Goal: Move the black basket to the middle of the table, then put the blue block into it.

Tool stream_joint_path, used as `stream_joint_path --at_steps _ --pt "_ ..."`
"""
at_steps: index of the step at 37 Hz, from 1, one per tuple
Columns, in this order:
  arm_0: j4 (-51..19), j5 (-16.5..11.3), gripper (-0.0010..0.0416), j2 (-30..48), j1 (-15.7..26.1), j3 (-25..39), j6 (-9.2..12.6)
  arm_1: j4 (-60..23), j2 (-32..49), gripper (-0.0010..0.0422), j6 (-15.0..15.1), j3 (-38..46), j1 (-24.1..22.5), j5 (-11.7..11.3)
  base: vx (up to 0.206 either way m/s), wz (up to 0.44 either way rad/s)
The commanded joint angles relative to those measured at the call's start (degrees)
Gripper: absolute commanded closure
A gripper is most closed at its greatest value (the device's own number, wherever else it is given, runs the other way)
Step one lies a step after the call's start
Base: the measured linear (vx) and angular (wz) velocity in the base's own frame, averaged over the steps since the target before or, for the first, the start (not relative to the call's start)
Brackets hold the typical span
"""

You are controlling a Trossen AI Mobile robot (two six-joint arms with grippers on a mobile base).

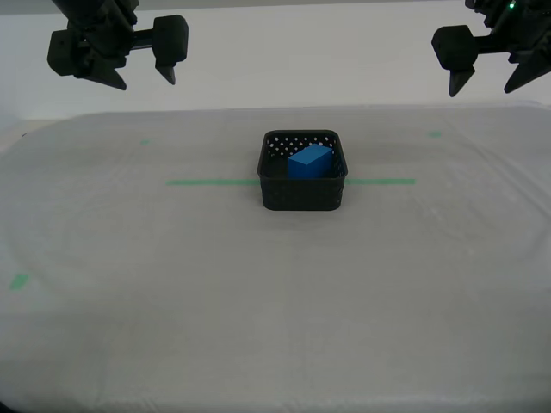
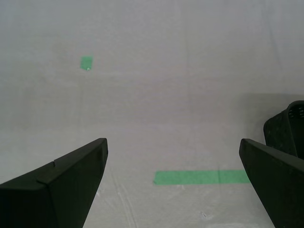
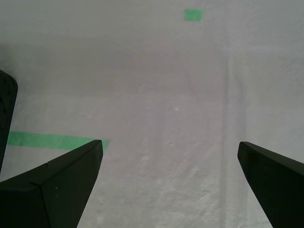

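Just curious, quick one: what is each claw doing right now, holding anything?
My first gripper: open, holding nothing, above the table.
My second gripper: open, holding nothing.
The blue block lies in the black basket.

Hidden and cropped parts

The near wall of the black basket (image 1: 302,194) is covering the lower part of the blue block (image 1: 310,161), and the green tape line (image 1: 211,181) is disappearing behind the basket. The picture's top edge is cutting off both arms in the exterior view; each wrist view is showing only a sliver of the basket.
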Motion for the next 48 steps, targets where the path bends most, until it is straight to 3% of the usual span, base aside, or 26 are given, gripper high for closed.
stream_joint_path --at_steps 1,48 --pt "0.11 0.02 0.0007 -0.04 0.02 0.04 -0.07 0.09 0.00 0.0032 0.15 0.04 -0.02 0.15 0.000 0.000" --pt "0.11 0.02 0.0007 -0.04 0.02 0.04 -0.07 0.09 0.00 0.0032 0.15 0.04 -0.02 0.15 0.000 0.000"
